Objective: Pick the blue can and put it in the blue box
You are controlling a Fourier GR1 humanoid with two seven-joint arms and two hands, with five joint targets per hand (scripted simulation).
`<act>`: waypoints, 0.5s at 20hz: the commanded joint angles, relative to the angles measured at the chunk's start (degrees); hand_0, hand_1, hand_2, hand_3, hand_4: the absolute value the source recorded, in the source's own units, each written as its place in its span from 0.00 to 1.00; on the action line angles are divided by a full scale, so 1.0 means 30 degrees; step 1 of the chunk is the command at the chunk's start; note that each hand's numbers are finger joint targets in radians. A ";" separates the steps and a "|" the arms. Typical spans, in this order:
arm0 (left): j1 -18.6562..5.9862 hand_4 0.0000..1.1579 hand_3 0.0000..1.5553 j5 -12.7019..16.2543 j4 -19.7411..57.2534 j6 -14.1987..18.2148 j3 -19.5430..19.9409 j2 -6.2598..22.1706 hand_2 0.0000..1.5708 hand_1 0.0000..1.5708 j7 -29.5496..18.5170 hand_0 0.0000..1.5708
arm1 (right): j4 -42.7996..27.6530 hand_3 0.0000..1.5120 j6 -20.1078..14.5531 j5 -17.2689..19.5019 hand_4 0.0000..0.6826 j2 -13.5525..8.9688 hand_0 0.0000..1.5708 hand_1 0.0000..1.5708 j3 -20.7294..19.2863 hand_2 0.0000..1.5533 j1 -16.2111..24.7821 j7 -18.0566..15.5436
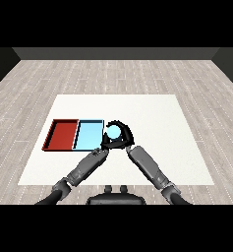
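Grey forearms over white table [157, 147], right hand [124, 134] curled round blue can [113, 132], wood floor [123, 74] beyond.

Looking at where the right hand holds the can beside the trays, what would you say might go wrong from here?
1. The blue can sits just right of the light blue tray; carried low, it might catch the tray's near wall.
2. The left hand lies close under the right hand, so the two might collide as the can moves left.
3. The red tray adjoins the blue one; overshooting could land the can there.
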 commanded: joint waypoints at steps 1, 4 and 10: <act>-0.0214 0.98 0.94 -0.0598 -0.0400 -0.0061 0.0598 -0.0334 0.99 1.00 0.0407 1.00 | -0.0322 0.00 -0.0048 0.0954 0.00 0.0235 0.00 0.00 -0.0044 0.00 0.0298 0.0616; 0.0074 0.98 0.94 -0.1042 0.0213 -0.1210 0.1488 -0.0339 0.99 1.00 -0.0322 1.00 | 0.0483 0.00 -0.0727 0.0506 0.00 0.0238 0.00 0.00 0.0820 0.00 -0.0280 0.0131; 0.0015 0.99 0.95 -0.1476 -0.0445 -0.0242 0.1286 -0.0347 1.00 1.00 0.0664 1.00 | 0.0481 0.00 0.0619 0.1135 0.00 0.0239 0.00 0.00 -0.0933 0.00 0.0294 0.0123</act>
